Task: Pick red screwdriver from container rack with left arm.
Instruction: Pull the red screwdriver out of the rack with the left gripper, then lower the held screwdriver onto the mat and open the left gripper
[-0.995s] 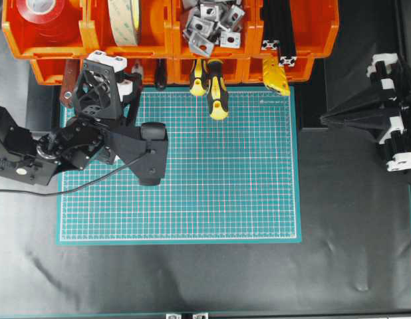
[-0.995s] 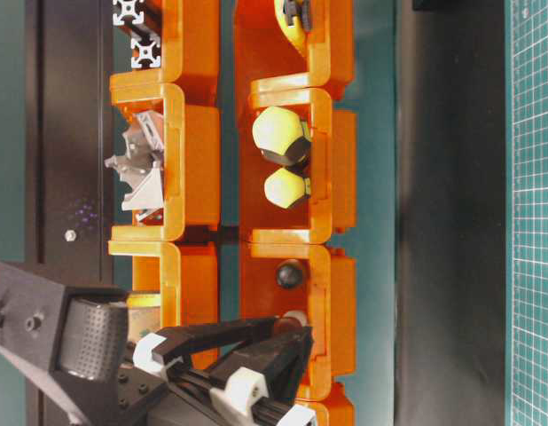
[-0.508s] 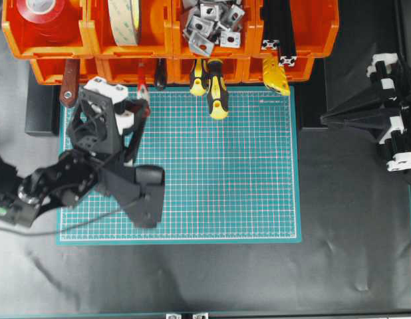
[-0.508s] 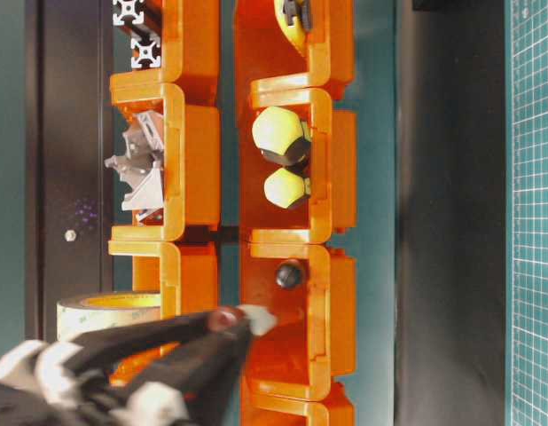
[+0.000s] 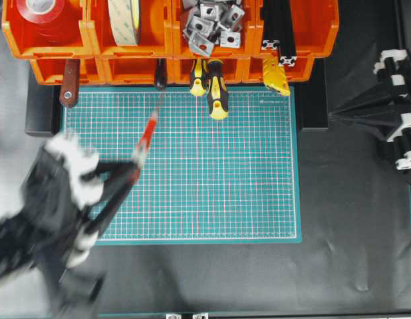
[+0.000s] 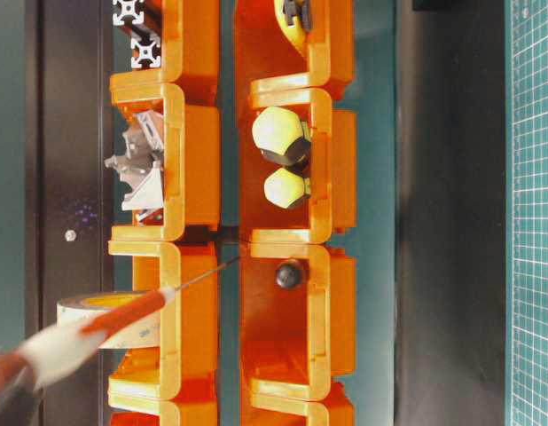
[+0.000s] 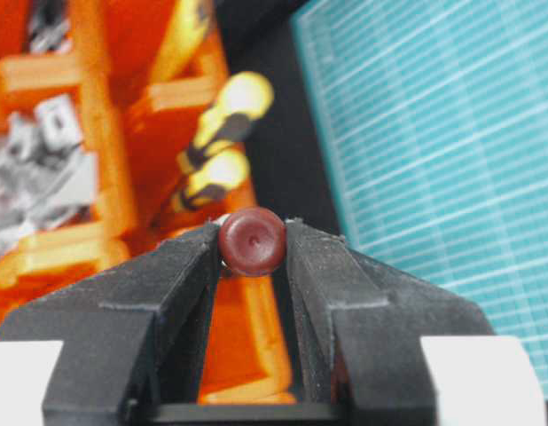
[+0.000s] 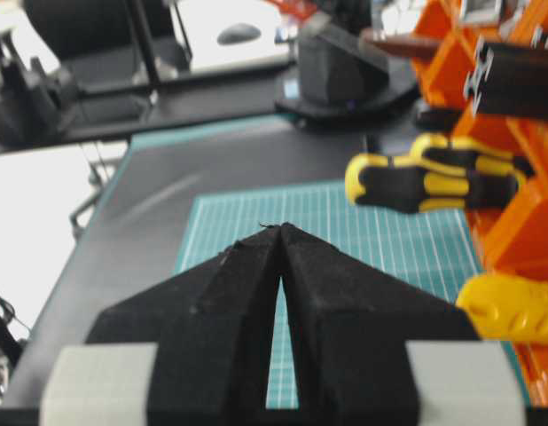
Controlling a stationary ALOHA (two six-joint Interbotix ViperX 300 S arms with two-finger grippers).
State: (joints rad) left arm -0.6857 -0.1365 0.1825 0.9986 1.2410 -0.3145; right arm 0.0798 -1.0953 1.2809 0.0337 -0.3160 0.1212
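Your red screwdriver [image 5: 145,141] is out of the container rack [image 5: 169,40] and hangs over the green cutting mat [image 5: 212,166], slanted, with its thin shaft pointing up toward the front row of bins and its tip close to the small black-handled tool [image 5: 160,74] that sits there. The left gripper [image 5: 122,179] has it pinched at the handle end: in the left wrist view you can see the rounded dark red end cap [image 7: 252,241] squeezed between the two black fingers [image 7: 181,280], which press on it from both sides. That arm is heavily blurred in the overhead view, low at the left and partly off the mat. At table level you see the red-and-white handle [image 6: 97,324] slanting across the roll of tape [image 6: 110,311], its shaft reaching to the gap between the two rows of orange bins. Further along the front row, the two yellow-and-black screwdrivers [image 5: 212,86] stick out of their bin onto the mat, and a dark red-brown flat handle [image 5: 68,83] hangs from the leftmost bin. The right gripper [image 8: 280,232] sits well apart at the right edge, its jaws pressed together with nothing between them.
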